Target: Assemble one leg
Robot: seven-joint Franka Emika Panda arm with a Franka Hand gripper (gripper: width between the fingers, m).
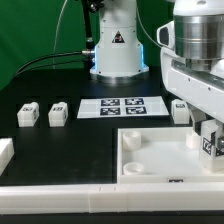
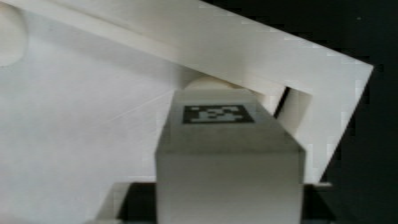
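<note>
The gripper [image 1: 210, 142] is opening around the leg [image 2: 224, 150] at a corner of the white panel [image 1: 150, 162]

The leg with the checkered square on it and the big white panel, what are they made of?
The leg: probably hard plastic, white though shadowed grey here, matte, with smooth faces and crisp edges. Its tag looks like a printed sticker. The panel: likely the same matte white plastic, judging by its moulded raised rim and even, dull surface. Looks alone cannot settle it.
</note>
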